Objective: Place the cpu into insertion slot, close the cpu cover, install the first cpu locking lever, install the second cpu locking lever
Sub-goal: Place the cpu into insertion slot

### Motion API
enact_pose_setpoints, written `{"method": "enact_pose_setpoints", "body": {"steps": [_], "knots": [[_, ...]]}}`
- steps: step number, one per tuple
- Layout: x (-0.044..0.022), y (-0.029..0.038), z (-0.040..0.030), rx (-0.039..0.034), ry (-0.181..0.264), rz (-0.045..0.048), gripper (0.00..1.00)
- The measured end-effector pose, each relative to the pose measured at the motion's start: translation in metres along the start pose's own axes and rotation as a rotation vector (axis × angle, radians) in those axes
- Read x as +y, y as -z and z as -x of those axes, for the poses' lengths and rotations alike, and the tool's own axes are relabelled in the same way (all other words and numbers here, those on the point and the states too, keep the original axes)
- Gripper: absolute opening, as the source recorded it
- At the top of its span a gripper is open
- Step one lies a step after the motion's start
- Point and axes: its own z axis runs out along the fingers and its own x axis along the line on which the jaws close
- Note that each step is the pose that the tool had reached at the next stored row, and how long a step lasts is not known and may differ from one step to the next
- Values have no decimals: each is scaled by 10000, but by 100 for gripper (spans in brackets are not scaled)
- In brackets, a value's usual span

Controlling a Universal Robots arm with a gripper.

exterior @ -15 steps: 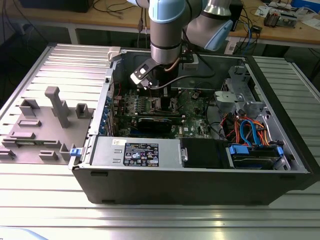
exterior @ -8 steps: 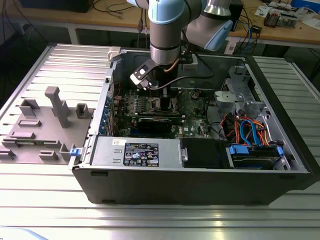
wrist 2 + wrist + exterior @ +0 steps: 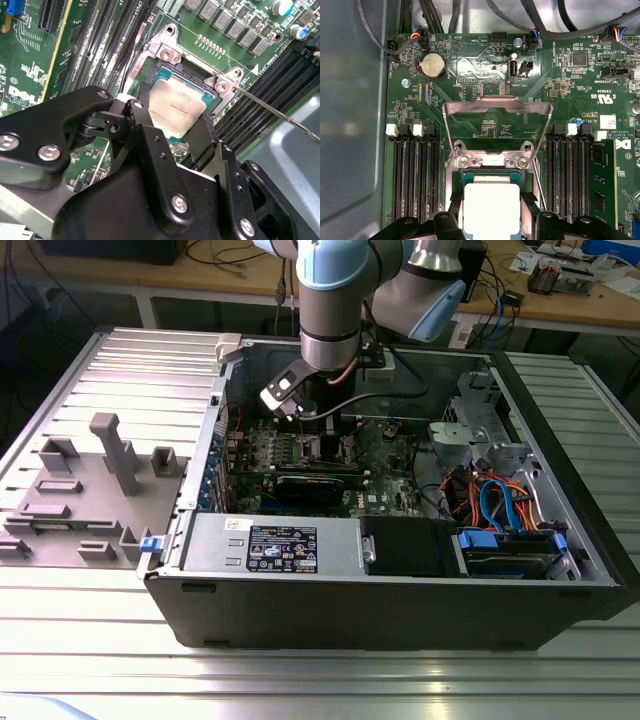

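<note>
Pincer [image 3: 172, 120] housing hides the near edge of the one cpu [image 3: 491, 207] in both wrist views. Its two fingers [image 3: 142, 107] are clamped on the chip's sides. The cpu sits in the insertion slot [image 3: 492, 161]. Beyond it, one cpu cover [image 3: 497, 102] stands raised open. One thin lever rod [image 3: 270, 107] juts free beside the slot.

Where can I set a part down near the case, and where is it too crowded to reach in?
Free: the ribbed table in front of the case, and its strip on the exterior view's right. A grey fixture sits on the exterior view's left. Tight inside: gripper, cpu, raised cpu cover, memory slots.
</note>
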Motion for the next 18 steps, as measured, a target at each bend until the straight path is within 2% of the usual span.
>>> {"method": "enact_pose_setpoints", "body": {"steps": [18], "knots": [[-4,0,0,2,1,0,54]]}}
